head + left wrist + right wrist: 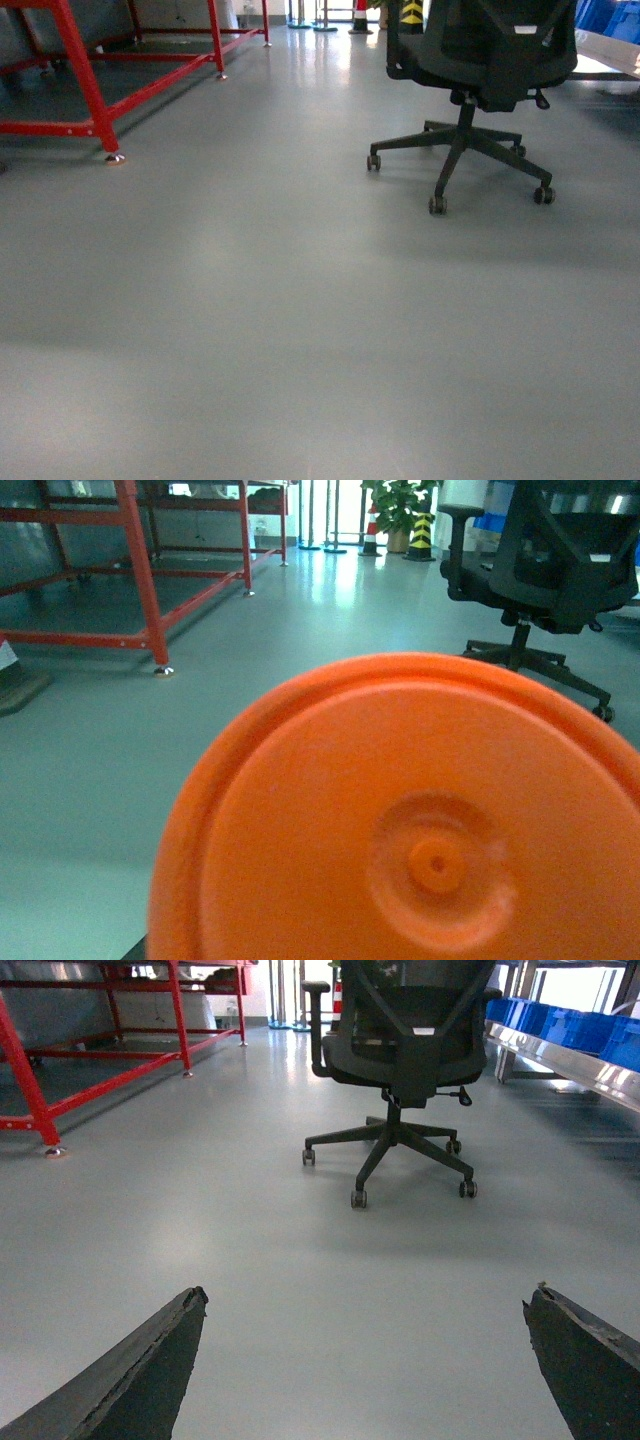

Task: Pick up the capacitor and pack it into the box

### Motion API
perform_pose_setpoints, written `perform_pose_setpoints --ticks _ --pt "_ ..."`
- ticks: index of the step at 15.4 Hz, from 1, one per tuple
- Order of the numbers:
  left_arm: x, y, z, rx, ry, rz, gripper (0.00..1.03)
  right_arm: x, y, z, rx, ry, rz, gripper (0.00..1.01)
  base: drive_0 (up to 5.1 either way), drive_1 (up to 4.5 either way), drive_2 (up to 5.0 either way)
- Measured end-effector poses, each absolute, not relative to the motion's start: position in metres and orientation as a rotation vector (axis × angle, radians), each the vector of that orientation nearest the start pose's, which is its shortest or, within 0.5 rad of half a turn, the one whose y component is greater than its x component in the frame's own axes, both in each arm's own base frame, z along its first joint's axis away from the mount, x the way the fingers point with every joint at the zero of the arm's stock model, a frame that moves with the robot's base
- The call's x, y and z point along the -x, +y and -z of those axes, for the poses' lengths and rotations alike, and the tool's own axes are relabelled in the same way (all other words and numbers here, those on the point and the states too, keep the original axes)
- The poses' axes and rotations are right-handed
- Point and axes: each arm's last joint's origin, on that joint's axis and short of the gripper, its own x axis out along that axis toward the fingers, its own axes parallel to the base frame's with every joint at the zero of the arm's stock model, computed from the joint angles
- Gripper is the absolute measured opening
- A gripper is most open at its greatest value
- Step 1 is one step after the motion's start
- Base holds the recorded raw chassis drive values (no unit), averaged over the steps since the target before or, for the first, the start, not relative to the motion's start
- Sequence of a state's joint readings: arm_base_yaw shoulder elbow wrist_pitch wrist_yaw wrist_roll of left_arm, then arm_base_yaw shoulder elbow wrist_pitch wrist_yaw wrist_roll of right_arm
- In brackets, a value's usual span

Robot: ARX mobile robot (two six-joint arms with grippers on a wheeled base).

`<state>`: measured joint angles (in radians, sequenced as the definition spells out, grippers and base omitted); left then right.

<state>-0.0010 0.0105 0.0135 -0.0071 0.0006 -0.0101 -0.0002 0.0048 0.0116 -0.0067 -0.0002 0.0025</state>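
The round orange end of the capacitor (420,820) fills most of the left wrist view, with a small moulded ring at its middle. It hangs close to the camera, well above the grey floor, and covers my left gripper's fingers, so the gripper holds it. In the right wrist view my right gripper (370,1290) stands wide open over bare floor, with nothing between its dark fingertips (190,1305). The box is out of view. Neither gripper shows in the head view.
A black office chair (480,60) on castors stands ahead to the right. A red metal frame (90,90) stands on the floor at the left. Blue bins (575,1025) line a shelf at the far right. A striped cone (360,15) and a potted plant (400,505) stand far back.
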Motion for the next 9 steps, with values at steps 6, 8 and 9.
perform_pose_setpoints --ticks 6,8,9 --pt "-0.0975 -0.0001 -0.1666 0.010 0.004 0.001 0.44 -0.0973 0.0000 -0.1666 -0.002 -0.002 0.000 0.98 -5.0 2.49 2.5" --pt "-0.0975 -0.0001 -0.1668 0.010 0.002 0.001 0.44 -0.0973 0.0000 -0.1667 -0.002 -0.002 0.000 0.98 -4.9 2.53 2.5" --pt "-0.0975 0.0000 -0.1666 0.010 0.005 -0.001 0.44 -0.0973 0.0000 -0.1669 -0.002 -0.005 0.000 0.98 -4.9 2.53 2.5"
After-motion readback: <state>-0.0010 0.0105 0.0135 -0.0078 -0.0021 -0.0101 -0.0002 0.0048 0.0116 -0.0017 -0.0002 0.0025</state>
